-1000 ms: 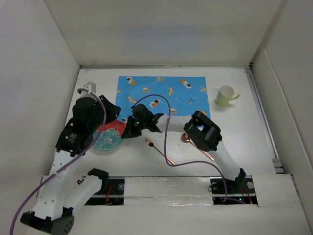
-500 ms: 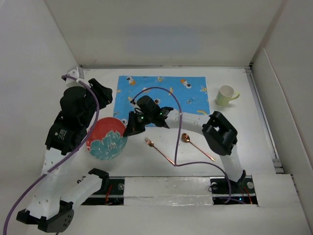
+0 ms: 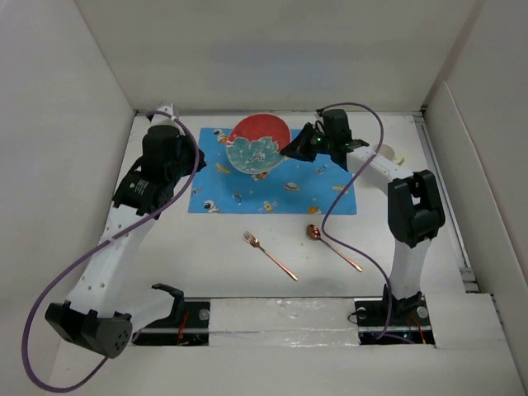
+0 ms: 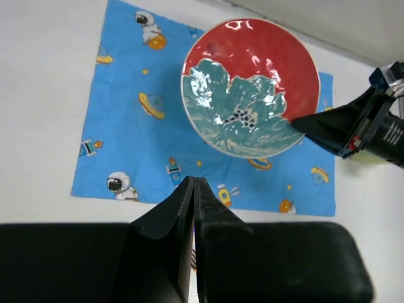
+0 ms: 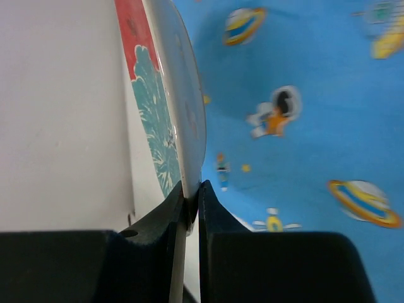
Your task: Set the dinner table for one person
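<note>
The dinner table (image 3: 181, 247) is the wide white top, and the blue placemat (image 3: 247, 194) with astronauts lies on its far half. The red plate (image 3: 257, 147) with a teal flower is at 12 o'clock of the placemat and reaches over the cloth's far edge. The right gripper (image 5: 191, 189) is clamped on its rim at about 4 o'clock, with only thin fingertips on the edge. In the right wrist view the plate looks tilted. Its low side is clear of the cloth.

The left gripper (image 4: 193, 183) has its fingers pressed together with nothing between them. It hangs over the left edge of the placemat.

I think the main danger is this small grip: a heavy plate may turn or slip out and fall on its edge. If it is let go here, it would drop mostly onto the placemat. If it is dragged, the cloth may wrinkle.

The pale cup (image 3: 395, 156) is partly hidden just beside the right arm, which could knock it. The fork (image 3: 270, 254) at 6 o'clock and the spoon (image 3: 332, 246) at 5 o'clock of the placemat lie well apart from the plate.
</note>
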Robot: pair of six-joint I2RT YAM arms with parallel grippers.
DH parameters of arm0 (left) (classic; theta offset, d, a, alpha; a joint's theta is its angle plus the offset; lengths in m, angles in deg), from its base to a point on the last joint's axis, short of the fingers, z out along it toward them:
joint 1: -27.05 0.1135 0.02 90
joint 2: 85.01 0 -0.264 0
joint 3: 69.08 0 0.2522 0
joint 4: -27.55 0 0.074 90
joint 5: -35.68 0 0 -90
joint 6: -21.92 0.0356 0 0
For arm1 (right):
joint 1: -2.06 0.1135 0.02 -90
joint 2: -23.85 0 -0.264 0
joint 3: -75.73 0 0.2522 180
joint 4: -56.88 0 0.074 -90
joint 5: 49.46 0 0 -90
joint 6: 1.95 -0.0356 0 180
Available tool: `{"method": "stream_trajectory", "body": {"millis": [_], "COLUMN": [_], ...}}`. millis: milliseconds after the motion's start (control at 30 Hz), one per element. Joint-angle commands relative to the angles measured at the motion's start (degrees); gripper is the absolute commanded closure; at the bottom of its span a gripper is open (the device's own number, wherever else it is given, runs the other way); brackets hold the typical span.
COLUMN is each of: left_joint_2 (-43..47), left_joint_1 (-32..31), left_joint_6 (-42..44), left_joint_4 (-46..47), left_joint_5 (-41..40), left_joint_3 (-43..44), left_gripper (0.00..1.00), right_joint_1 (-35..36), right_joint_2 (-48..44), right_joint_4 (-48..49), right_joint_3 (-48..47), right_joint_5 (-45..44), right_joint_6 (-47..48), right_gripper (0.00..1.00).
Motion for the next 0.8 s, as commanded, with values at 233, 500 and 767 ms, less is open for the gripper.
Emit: {"method": "stream_trajectory", "body": {"millis": [233,500,767], "left_joint_2": [-6.3,-7.7,-7.6], "left_joint_1": [-0.3,-0.3,-0.3], "left_joint_6": [2.8,3.0,2.9], "left_joint_4": [6.3,7.5,8.2], "left_joint_5": [6.4,8.9,8.9], "left_joint_3": [0.4,-1.9,-4.6], "left_gripper": [0.91,0.86,0.85], "right_joint_1": [-2.9,-4.6,-4.6], "right_joint_2": [1.1,2.8,4.6], "right_joint_4": [4.1,6.9,3.3], "right_joint_3": [-1.0,4.4,6.5], "right_joint_5": [4.0,2.4,-0.4], "right_joint_6": [-1.7,-4.0,-1.5], "right_gripper": [1.0,1.0,0.69]}}
